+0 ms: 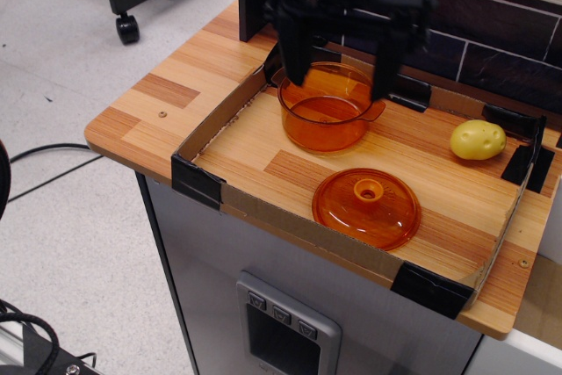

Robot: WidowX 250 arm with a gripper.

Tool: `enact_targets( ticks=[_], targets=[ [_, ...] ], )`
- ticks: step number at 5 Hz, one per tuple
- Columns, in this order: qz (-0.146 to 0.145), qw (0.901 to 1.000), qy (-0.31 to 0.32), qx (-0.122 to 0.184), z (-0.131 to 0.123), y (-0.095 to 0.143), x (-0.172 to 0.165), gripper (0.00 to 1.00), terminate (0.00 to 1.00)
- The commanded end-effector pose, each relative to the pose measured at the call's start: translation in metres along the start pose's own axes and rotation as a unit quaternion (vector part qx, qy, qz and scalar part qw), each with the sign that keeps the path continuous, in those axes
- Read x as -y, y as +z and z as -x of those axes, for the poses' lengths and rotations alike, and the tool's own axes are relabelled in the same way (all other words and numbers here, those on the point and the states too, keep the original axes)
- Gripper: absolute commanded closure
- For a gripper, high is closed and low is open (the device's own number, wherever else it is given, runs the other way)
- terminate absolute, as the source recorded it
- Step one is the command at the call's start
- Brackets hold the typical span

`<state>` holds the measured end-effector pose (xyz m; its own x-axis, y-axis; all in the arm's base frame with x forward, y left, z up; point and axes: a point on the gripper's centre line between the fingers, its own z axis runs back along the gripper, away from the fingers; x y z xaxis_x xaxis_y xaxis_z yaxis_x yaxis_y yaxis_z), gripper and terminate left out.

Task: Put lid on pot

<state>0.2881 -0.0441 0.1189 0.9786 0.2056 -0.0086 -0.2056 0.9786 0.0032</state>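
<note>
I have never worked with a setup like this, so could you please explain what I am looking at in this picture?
This is one view, from a camera placed high and off to the side, looking down at a wooden counter. The black shape at the top is the robot arm's tool; its two fingers are spread wide and hold nothing. It hangs over the pot, a see-through orange vessel standing open and empty. Nearer the camera lies the matching lid, flat on the wood with its knob up. To the right sits a yellow potato. All three lie inside a low cardboard border with black corner pieces. The job is to put the lid on the pot, which has not been done.
</note>
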Motion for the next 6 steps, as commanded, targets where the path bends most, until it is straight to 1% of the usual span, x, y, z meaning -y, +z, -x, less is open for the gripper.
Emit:
enact_targets(
  ticks=[1, 2, 3, 4, 6],
  targets=[
    [0.026, 0.9991, -0.015, 0.029, -0.001, -0.018, 0.029, 0.00, 0.00],
    [0.022, 0.9994, -0.014, 0.022, 0.001, -0.040, 0.031, 0.00, 0.00],
    [0.030, 0.9992, -0.020, 0.018, 0.003, -0.058, 0.031, 0.00, 0.00],
    [0.032, 0.9988, -0.030, 0.021, 0.002, -0.073, 0.026, 0.00, 0.00],
    [0.030, 0.9989, -0.027, 0.024, -0.003, -0.078, 0.023, 0.00, 0.00]
  ],
)
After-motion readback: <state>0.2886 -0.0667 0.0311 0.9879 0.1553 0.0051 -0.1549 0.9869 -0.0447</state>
